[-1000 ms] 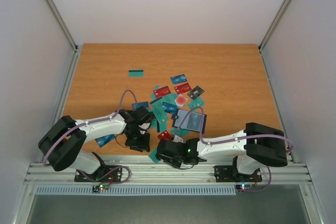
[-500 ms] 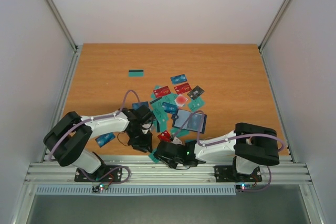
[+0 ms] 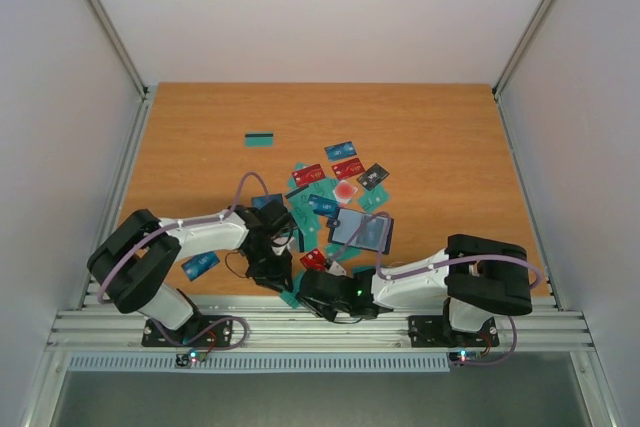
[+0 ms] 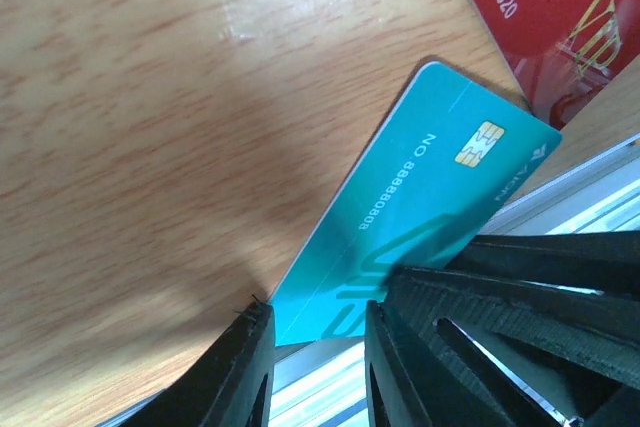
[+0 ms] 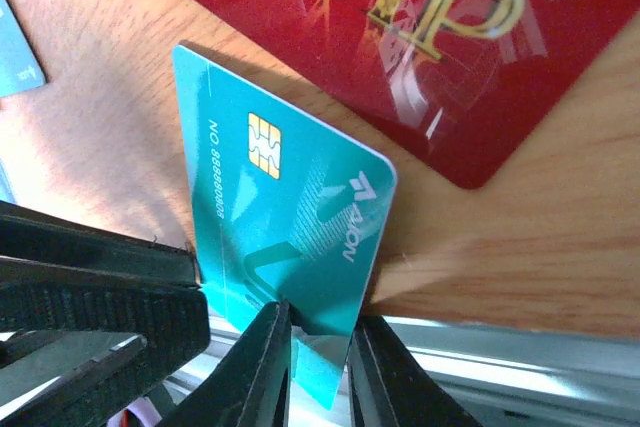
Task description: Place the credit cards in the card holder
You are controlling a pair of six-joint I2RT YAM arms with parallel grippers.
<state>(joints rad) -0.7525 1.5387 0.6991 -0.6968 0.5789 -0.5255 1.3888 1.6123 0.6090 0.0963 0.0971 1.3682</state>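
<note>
A teal credit card with a gold chip lies at the table's near edge and overhangs it. My right gripper is closing on its overhanging end, and the card is tilted a little off the wood. My left gripper is right beside it, jaws a little apart around the card's other corner without pinching it. Midway between fingertips are the left gripper and the right gripper. The navy card holder lies open, lighter blue inside, behind the right gripper. Several more cards lie scattered behind it.
A red VIP card lies just beyond the teal one and also shows in the left wrist view. A blue card lies by the left arm. A lone teal card lies far left. The metal rail runs below the edge.
My left gripper has moved right, closer to the teal card at the edge. My right gripper has shifted slightly left onto it. The card holder has not moved.
</note>
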